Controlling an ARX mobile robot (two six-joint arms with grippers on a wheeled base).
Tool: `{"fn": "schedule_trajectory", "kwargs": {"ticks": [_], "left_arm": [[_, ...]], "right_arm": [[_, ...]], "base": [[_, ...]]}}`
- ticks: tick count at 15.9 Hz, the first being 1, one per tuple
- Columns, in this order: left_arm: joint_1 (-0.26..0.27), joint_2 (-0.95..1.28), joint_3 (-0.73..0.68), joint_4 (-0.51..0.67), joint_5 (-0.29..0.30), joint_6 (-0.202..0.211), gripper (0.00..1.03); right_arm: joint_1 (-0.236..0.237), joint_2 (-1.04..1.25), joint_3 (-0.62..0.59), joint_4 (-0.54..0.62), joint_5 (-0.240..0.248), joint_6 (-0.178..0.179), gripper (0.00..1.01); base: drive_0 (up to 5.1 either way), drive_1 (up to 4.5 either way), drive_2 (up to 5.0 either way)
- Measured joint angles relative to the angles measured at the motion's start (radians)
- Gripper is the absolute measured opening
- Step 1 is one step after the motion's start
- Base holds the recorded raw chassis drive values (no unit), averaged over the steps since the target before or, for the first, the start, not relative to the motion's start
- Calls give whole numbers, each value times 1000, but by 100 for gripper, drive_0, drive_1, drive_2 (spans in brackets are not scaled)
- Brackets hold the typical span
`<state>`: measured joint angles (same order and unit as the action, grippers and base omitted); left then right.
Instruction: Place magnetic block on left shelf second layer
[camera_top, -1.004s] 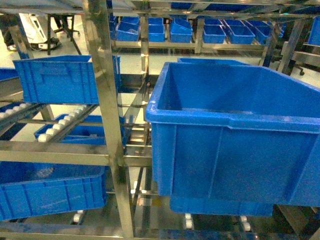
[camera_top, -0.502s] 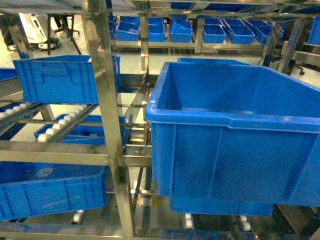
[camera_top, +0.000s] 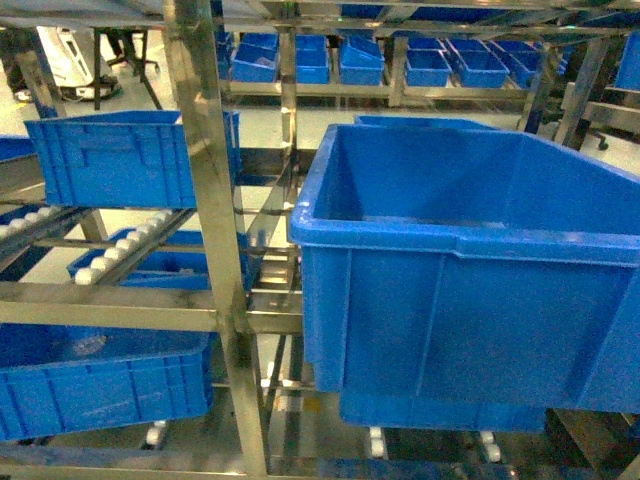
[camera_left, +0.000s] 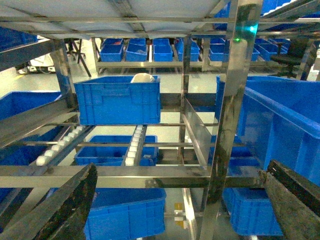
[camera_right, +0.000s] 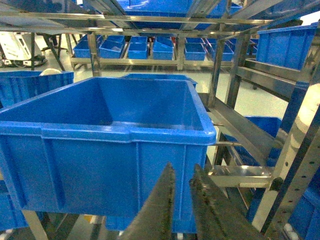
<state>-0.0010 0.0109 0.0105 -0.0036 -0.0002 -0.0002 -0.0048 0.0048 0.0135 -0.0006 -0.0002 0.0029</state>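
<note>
Head view shows a big blue plastic bin (camera_top: 470, 270) sitting on the right and a shiny steel shelf frame (camera_top: 205, 180) on the left, with a smaller blue plastic crate (camera_top: 125, 155) resting on the left shelf. The small red magnetic block is not in any view, so I cannot tell where it is or which way it lies from either arm. It may be down inside the big bin, whose floor is mostly hidden behind its tall front wall, but that is only a guess.

The left fingers (camera_left: 180, 200) are spread wide apart with nothing between them, and they point at the left shelf and its white rollers (camera_left: 134, 145). The right fingers (camera_right: 181, 200) are close together with only a thin gap, and nothing red shows between them. They sit just in front of the big bin's wall.

The right arm looks nearer the big bin, the left arm nearer the shelf. Neither arm shows in the head view
</note>
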Motion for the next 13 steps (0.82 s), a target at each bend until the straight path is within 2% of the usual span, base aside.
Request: {"fn": "schedule_trajectory", "kwargs": {"ticks": [1,2,5,7,13], "left_arm": [[0,0,0,0,0,0,98],[0,0,0,0,0,0,98],[0,0,0,0,0,0,98],[0,0,0,0,0,0,98],[0,0,0,0,0,0,98]], "right_arm": [[0,0,0,-3,0,0,24],[0,0,0,-3,0,0,40],[0,0,0,-3,0,0,69],[0,0,0,-3,0,0,97],[0,0,0,-3,0,0,98]], "base": [[0,0,0],[0,0,0],[0,0,0],[0,0,0],[0,0,0]]}}
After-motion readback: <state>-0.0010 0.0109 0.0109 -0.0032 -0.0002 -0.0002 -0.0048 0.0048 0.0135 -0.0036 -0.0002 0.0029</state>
